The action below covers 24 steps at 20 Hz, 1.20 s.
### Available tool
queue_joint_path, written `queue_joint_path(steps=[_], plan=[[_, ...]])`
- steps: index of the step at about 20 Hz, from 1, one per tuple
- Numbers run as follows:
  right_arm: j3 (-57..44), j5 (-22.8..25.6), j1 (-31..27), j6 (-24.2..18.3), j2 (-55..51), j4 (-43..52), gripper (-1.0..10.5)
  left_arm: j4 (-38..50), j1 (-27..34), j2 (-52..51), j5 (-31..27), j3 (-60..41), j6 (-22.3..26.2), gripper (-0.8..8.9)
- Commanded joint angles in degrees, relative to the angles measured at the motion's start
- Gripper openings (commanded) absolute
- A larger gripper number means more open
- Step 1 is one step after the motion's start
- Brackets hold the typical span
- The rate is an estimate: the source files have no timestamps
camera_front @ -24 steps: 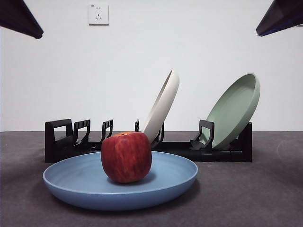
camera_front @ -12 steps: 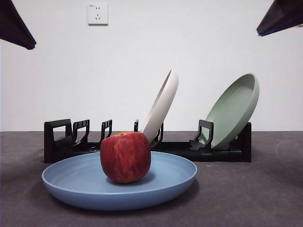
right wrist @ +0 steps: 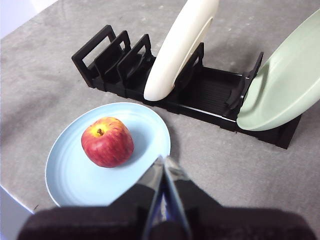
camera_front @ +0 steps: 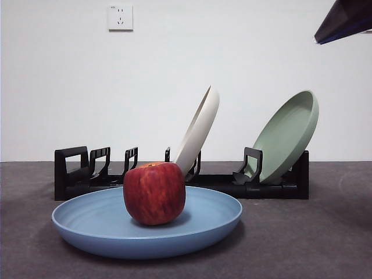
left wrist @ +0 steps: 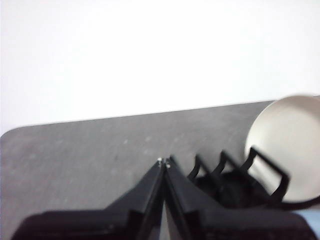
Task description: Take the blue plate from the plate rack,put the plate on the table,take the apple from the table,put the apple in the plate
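Note:
The blue plate lies flat on the grey table in front of the black plate rack. The dark red apple sits upright in the plate, stem up. My right gripper is shut and hovers high to the right of the blue plate, touching nothing; its arm shows as a dark tip at the front view's upper right. My left gripper is shut and raised beside the rack's end, out of the front view.
A cream-white plate leans in the rack's middle slots and a sage-green plate leans at its right end. A white wall with a socket stands behind.
The dark left arm tip at the front view's upper left has drawn back out of the picture. Plate, apple and right arm have not moved.

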Motion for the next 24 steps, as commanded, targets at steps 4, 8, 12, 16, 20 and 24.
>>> queue_joint_path(steps=[4,8,12,16,20,24], plan=[[-0.26,0.15,-0.02,0.52,-0.13,0.35,-0.1,3.63,1.81,-5.25,-1.44,-13.16,0.90,0.00],[-0.26,0.15,-0.02,0.52,-0.13,0.35,-0.1,1.73,1.81,-7.61,-3.15,-16.37,0.50,0.00],[-0.26,0.17,-0.04,0.52,-0.13,0.35,-0.1,-0.15,1.81,-7.61,-2.89,-16.35,0.24,0.00],[-0.26,0.15,-0.02,0.52,-0.13,0.35,-0.1,0.11,1.81,-7.56,-2.91,-16.35,0.11,0.00],[-0.26,0.17,-0.02,0.52,-0.13,0.35,-0.1,0.11,1.81,-7.56,-2.91,-16.35,0.11,0.00],[-0.26,0.15,-0.02,0.52,-0.13,0.35,-0.1,0.11,1.81,-7.56,-2.91,-16.35,0.11,0.00]])
